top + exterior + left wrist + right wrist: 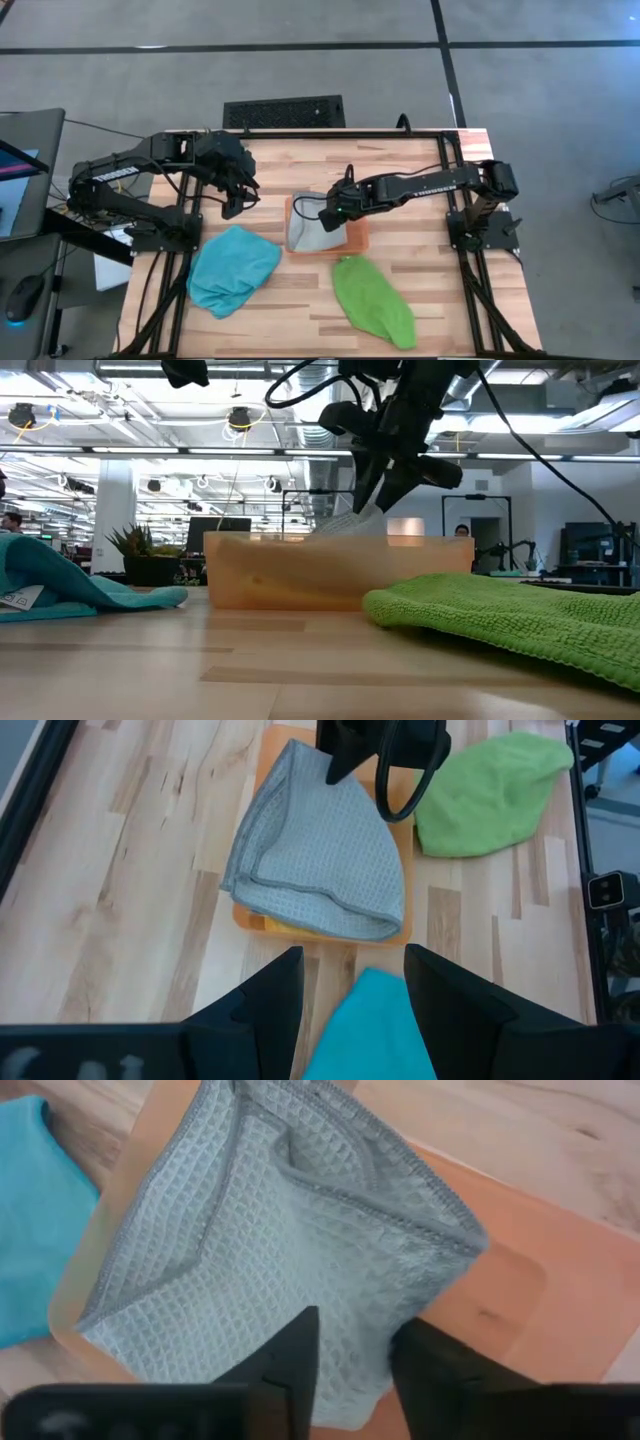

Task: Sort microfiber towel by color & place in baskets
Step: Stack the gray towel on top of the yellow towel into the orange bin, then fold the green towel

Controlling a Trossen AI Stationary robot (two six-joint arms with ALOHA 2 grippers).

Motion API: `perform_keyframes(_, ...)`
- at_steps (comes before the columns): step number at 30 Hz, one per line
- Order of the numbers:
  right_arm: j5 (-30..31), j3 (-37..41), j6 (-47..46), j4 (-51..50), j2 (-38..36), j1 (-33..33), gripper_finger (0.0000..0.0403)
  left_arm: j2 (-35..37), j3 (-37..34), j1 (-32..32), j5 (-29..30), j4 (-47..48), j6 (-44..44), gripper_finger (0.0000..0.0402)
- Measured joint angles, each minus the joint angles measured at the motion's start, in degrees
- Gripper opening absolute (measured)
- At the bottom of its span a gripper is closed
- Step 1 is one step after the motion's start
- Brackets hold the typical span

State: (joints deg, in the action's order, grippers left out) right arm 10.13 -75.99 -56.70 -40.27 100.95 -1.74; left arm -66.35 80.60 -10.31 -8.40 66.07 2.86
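One orange tray (358, 236) sits near the middle of the wooden table (420, 290), and one grey waffle-weave towel (312, 226) lies in it, covering the left part of the tray. From the right wrist view the towel (290, 1230) is loosely folded, with a stitched hem running along its upper fold, and bare orange tray floor (530, 1295) shows beside it.

The right gripper (335, 213) hangs directly over the grey towel. Its two dark fingers (290, 1355) stand a little apart with cloth showing between them; I cannot tell whether they pinch it or merely frame it. From table height the gripper (375, 490) is just above the tray wall (300, 570).

Two more towels lie on the table outside the tray, making three in all: one teal towel (232, 268) to the tray's front left and one green towel (372, 300) to its front right, neither touching the tray.

The left gripper (237, 200) waits above bare wood to the left of the tray, its fingers (265, 1000) spread apart and empty.
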Motion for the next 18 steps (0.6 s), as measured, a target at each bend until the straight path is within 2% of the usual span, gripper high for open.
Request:
perform_keyframes(5, -1.11, 0.01, -1.76, -0.14, -0.36, 0.93, 0.0196, 0.0, 0.0, -0.01, 0.0, 0.25, 0.96, 0.0167)
perform_keyframes(9, -1.89, -0.03, -1.38, -0.71, -3.14, 2.31, 0.0222, 0.0, 0.0, -0.01, 0.02, 2.07, 1.48, 0.0167)
perform_keyframes(13, -1.92, 0.09, -0.82, -1.97, -6.8, 2.71, 0.023, 0.0, 0.0, 0.0, 1.67, 4.2, 2.82, 0.0167)
perform_keyframes(18, -2.09, 0.09, 5.32, -1.01, -11.61, 1.1, 0.0228, 0.0, 0.02, 0.02, 3.71, 6.69, 6.51, 0.0167)
